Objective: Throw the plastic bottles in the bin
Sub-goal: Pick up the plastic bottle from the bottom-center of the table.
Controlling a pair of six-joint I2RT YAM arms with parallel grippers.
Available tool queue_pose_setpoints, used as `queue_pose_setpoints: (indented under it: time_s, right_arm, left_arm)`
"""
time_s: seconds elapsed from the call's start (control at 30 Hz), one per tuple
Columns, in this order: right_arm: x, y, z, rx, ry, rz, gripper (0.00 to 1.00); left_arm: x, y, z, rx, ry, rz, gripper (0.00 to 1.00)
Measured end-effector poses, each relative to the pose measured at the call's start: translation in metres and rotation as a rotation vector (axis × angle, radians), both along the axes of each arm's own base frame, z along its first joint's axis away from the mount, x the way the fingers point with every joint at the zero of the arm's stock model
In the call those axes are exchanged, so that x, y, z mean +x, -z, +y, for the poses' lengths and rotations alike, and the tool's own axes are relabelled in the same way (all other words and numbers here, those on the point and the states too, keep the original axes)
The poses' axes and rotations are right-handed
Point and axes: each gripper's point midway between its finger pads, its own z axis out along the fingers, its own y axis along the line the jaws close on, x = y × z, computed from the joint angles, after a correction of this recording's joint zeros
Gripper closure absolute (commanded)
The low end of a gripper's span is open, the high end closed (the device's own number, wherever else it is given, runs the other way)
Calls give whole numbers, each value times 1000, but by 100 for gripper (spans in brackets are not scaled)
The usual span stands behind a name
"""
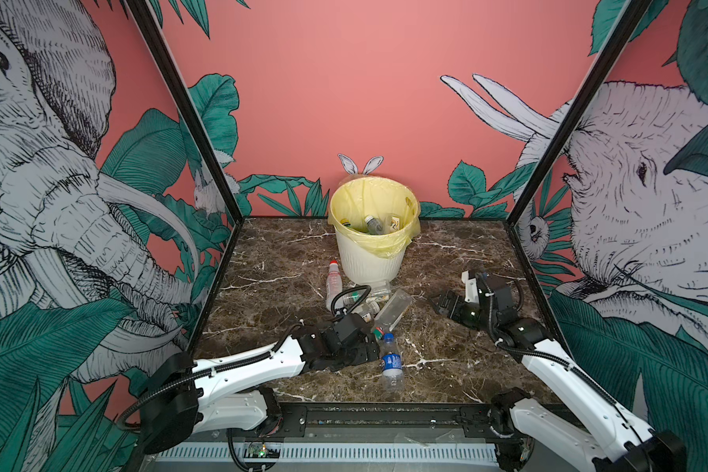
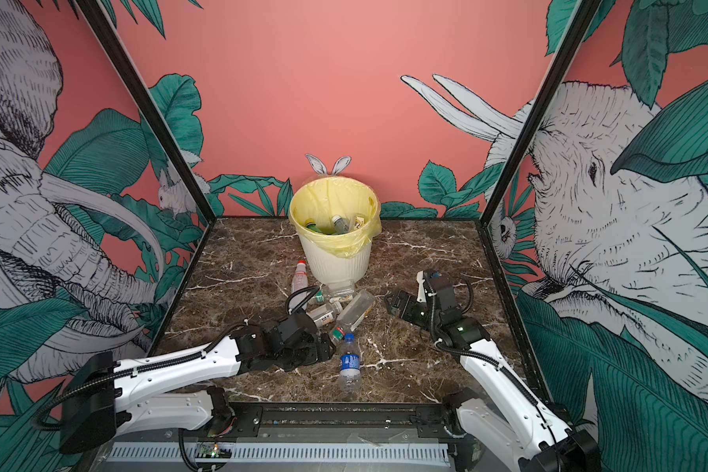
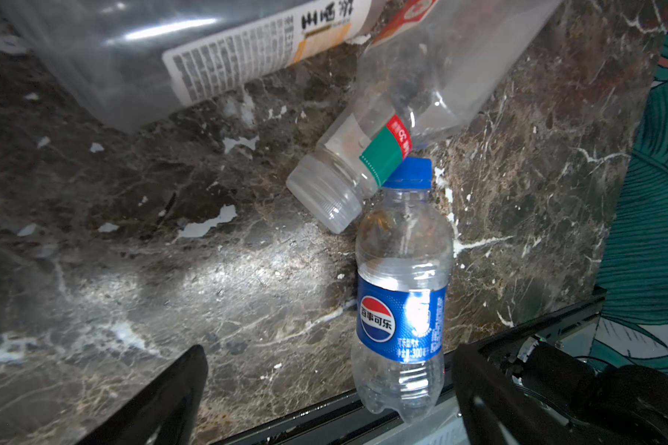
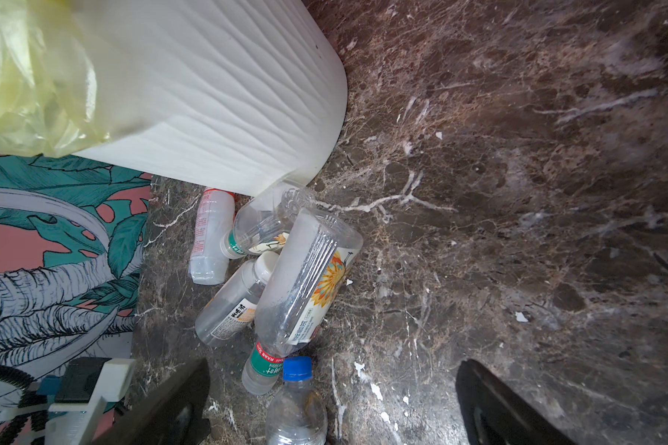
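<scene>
Brown marble tabletop point(image 1: 270, 261), white-veined, boxed by 3 pink walls point(image 1: 344, 102) printed with elephants and leaves. The bin point(image 1: 368, 265) stands at the table's 12 o'clock; its yellow liner point(image 1: 385, 245) half hides the bottles inside. A heap of plastic bottles point(image 1: 391, 310) lies at the bin's 6 o'clock, partly behind a black cable point(image 1: 344, 296). The left gripper point(image 3: 330, 346) has its jaws wide apart, with a blue-capped bottle point(image 3: 402, 308) lying loose below them. The right gripper point(image 4: 334, 362), at the heap's 3 o'clock, is spread and empty.
</scene>
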Motion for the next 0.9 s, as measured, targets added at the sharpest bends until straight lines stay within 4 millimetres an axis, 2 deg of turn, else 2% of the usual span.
queue_pose_setpoints:
  time_s: [0.23, 0.57, 0.9]
  right_arm:
    - [-11, 14, -4, -6, 3, 24, 1]
    - [-23, 36, -10, -25, 5, 65, 1]
    - [-24, 40, -10, -29, -1, 73, 1]
  left_arm:
    - [8, -9, -17, 3, 19, -12, 1]
    - [-5, 16, -32, 66, 59, 25, 1]
    - [-11, 22, -63, 111, 108, 39, 1]
